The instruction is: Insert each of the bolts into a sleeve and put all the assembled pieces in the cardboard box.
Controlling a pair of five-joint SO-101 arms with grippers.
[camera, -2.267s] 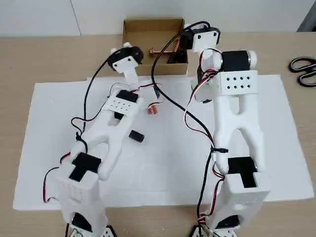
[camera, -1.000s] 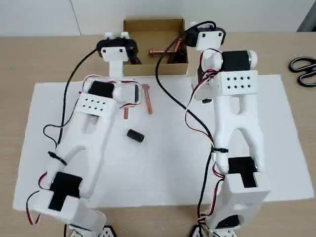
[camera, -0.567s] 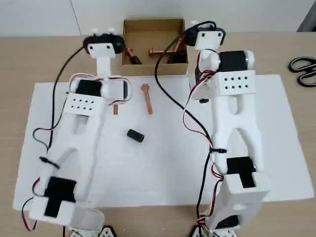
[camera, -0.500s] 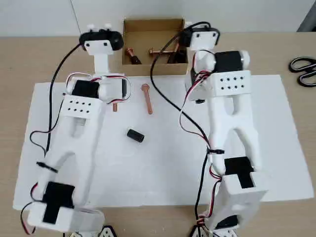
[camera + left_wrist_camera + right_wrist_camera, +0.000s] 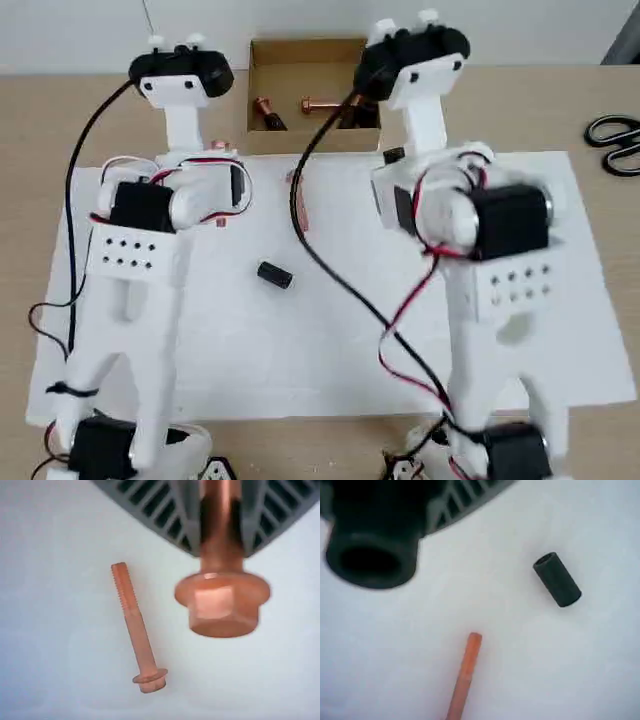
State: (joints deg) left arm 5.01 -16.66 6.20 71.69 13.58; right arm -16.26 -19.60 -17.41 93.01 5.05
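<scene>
High view: white sheet (image 5: 300, 340) on tan table (image 5: 30, 120), cardboard box (image 5: 270, 142), scissors (image 5: 612, 132) off-sheet.

Loose bolt (image 5: 139, 630) and loose sleeve (image 5: 557, 580) lie flat, apart; held bolt (image 5: 222, 600), held sleeve (image 5: 370, 560) hang clamped; cardboard box (image 5: 310, 45) contains bolts (image 5: 318, 103).

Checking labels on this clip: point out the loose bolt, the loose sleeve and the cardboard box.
loose bolt (image 5: 138, 630), left wrist view, mid shank
loose sleeve (image 5: 557, 580), right wrist view, side wall
cardboard box (image 5: 310, 52), high view, back wall
</scene>
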